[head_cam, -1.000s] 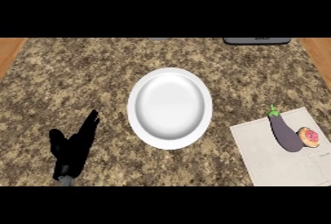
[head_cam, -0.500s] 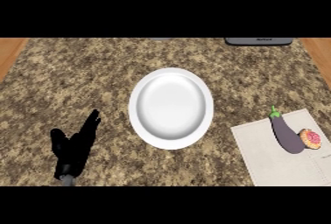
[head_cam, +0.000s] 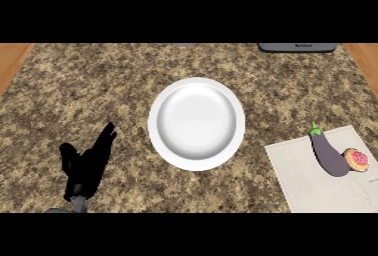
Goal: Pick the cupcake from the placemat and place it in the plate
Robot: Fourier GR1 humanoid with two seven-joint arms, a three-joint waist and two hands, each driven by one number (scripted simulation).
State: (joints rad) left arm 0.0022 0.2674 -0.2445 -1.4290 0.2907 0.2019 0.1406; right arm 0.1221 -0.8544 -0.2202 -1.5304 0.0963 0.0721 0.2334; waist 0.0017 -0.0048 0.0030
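The small round cupcake with pink frosting and a tan wrapper (head_cam: 356,160) is sitting on the pale grey rectangular cloth placemat (head_cam: 314,180) at the near right of the speckled brown granite table (head_cam: 88,90), touching or just beside the right flank of a dark purple eggplant with a green stem (head_cam: 328,154) that is lying lengthwise on the same mat. The white round ceramic plate (head_cam: 196,123), bare inside, is waiting at the middle of the table, well apart from the mat to its right. The robot's left hand (head_cam: 85,167) is resting at the near left with its fingers straight and relaxed, holding nothing; the right hand is not showing anywhere in the view, so its state cannot be told. Judging by its look, the cupcake is going to be light but soft: the frosting would smear and the cake crush if squeezed from above, so the better hold is likely around the wrapper's sides, low down. The eggplant is crowding the left side, leaving little room for a finger there, so an approach from the right or far side seems wiser. A dark grey object (head_cam: 297,47) is lying at the table's far edge.
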